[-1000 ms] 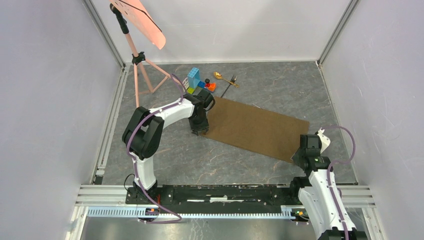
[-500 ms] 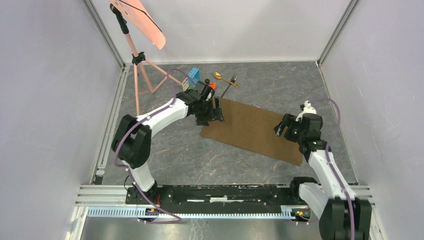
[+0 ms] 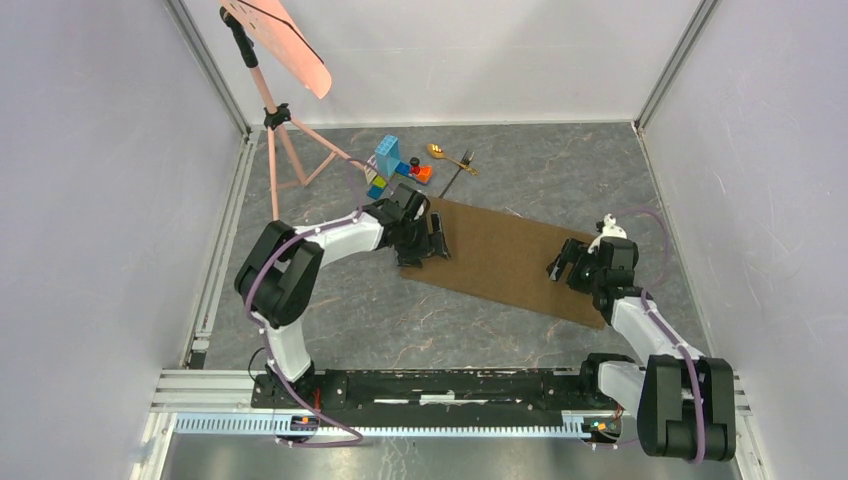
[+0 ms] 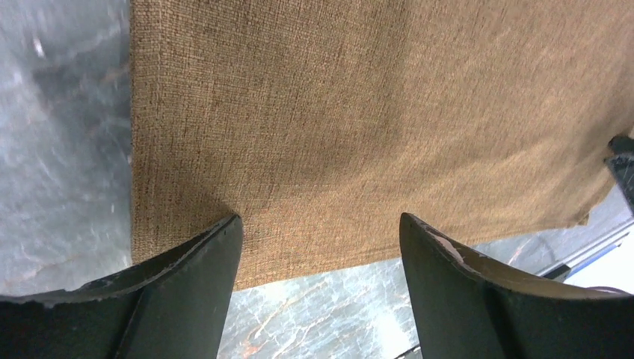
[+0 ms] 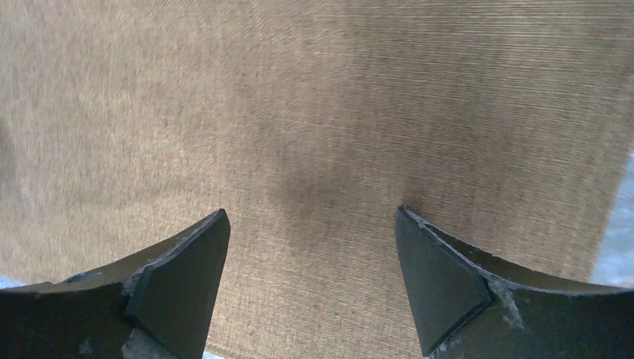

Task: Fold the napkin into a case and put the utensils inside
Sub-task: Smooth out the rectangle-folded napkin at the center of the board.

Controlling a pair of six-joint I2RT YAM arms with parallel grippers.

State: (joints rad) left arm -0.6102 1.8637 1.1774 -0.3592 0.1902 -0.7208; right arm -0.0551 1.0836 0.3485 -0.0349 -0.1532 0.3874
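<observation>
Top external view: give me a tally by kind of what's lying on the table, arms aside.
Brown napkin: 1
Gold spoon: 1
Dark fork: 1
Toy-block cluster: 1 (single blocks too small to count)
Pink tripod stand: 1
Total: 5

We see a grey marbled tabletop (image 3: 330,310) enclosed by pale walls (image 3: 90,200) left, far and right; an aluminium rail (image 3: 450,424) spans the near edge.
</observation>
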